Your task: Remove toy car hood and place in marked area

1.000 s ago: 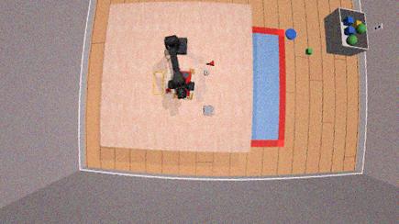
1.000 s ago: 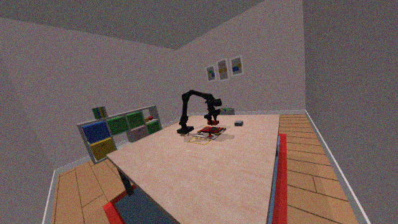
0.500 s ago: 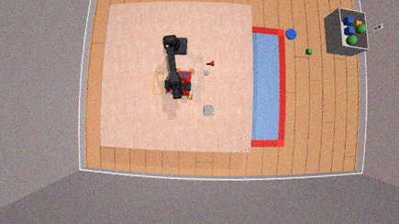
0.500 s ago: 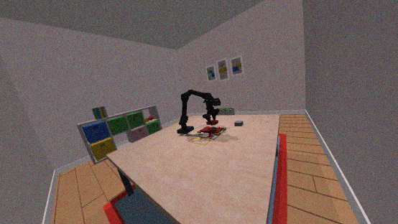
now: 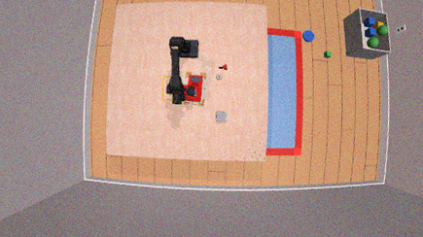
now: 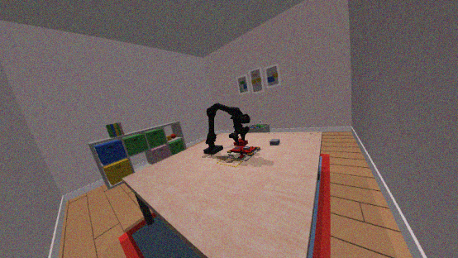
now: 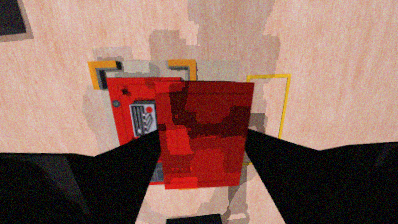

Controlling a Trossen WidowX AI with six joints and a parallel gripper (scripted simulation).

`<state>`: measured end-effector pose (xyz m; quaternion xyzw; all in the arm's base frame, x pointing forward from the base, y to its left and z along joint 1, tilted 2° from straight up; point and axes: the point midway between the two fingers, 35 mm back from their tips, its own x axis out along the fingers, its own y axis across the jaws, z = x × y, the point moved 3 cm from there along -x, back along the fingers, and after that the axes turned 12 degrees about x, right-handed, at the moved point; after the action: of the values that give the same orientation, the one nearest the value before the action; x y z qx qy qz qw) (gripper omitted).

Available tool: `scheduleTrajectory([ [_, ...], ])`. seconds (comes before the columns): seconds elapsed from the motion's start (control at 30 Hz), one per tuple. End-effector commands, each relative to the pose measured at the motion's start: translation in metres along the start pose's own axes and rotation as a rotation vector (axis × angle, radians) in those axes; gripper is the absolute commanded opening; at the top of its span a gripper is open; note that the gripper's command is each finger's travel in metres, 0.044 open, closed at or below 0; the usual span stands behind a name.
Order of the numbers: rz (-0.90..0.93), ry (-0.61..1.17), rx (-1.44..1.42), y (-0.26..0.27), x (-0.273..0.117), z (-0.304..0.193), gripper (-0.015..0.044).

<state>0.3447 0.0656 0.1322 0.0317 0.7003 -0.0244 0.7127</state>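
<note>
The hood [image 7: 207,160] [image 6: 240,142] is a flat red panel, raised above the table; in the top view the arm hides it. My gripper [image 7: 202,132] [image 6: 239,139] is shut on the hood, one finger at each side edge. The toy car [image 7: 144,86] [image 5: 196,82] [image 6: 250,149] is red and sits below and to the left of the hood in the wrist view, with grey engine detail exposed. The marked area [image 7: 284,107] [image 5: 163,88] [image 6: 230,166] is a thin yellow outline, right of the hood in the wrist view and partly hidden by it and a finger.
Orange and grey corner brackets [image 7: 104,65] stand around the car. A grey block [image 5: 221,116] [image 6: 274,142] lies on the table beyond the car. A small red and black piece [image 5: 224,66] and a small round grey piece [image 5: 219,77] lie near it. The arm's base [image 5: 191,48] is behind.
</note>
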Motion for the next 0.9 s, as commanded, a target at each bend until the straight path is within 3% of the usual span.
scheduleTrajectory([
  [0.0,-0.007,0.008,-0.004,-0.019,0.002,0.001,0.0000],
  [0.87,-0.012,0.012,0.000,-0.111,-0.002,0.000,0.0000],
])
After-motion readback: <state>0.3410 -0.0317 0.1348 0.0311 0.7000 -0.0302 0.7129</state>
